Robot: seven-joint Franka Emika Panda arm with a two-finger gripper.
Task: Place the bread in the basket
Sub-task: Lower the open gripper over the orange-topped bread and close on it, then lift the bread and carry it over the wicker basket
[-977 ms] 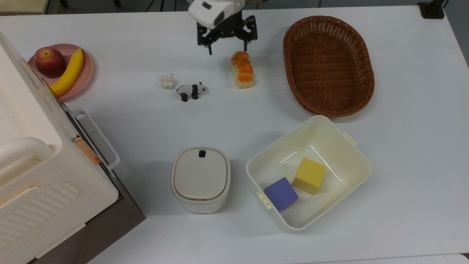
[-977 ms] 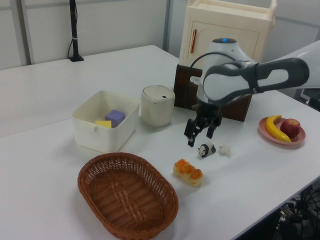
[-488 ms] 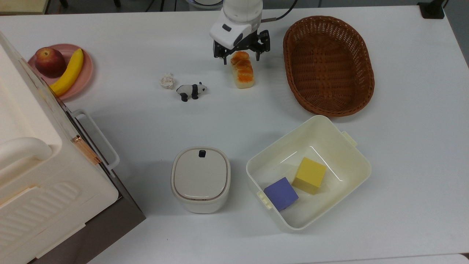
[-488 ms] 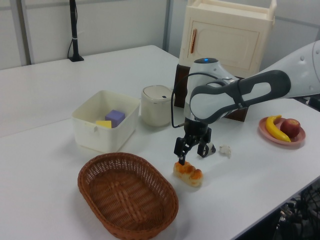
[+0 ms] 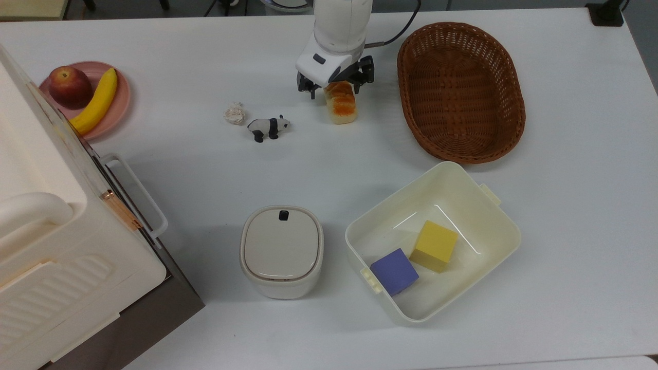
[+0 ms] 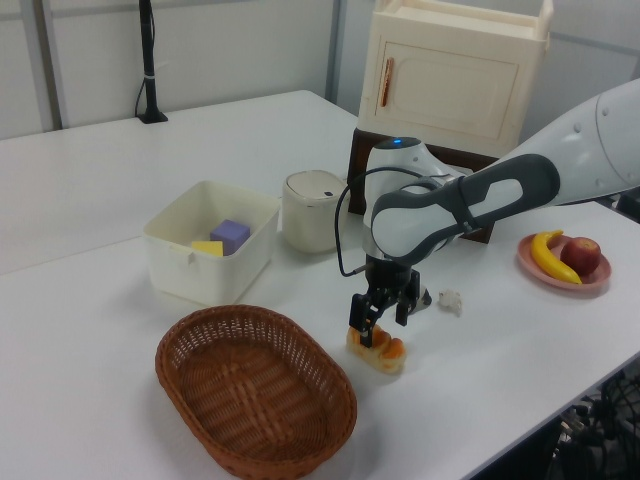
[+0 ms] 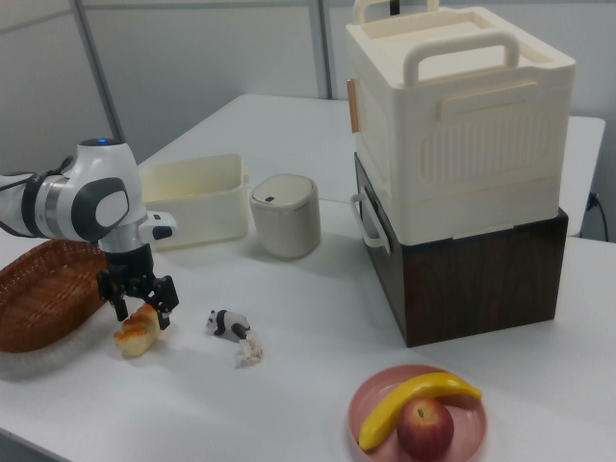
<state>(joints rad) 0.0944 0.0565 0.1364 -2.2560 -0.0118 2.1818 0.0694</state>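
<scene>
beside the basket (image 5: pixel 461 90), gripper (image 5: pixel 335 88) spread astride the bread (image 5: pixel 341 104); looks soft and light, so pinch its cream sides gently.

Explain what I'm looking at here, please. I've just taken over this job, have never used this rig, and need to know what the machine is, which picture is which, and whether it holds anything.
It is one white robot arm ending in a two-finger gripper. One picture looks straight down on the white table; the other two look across it from opposite sides.

The gripper is low over the far end of the bread, fingers open, one on each side. The bread lies on the table, not lifted. The empty wicker basket sits on the top view's right of the bread.

Also there: a toy panda, a crumpled paper ball, a pink plate with an apple and banana, a lidded canister, a cream bin holding a yellow cube and a purple cube, and a cream case.
</scene>
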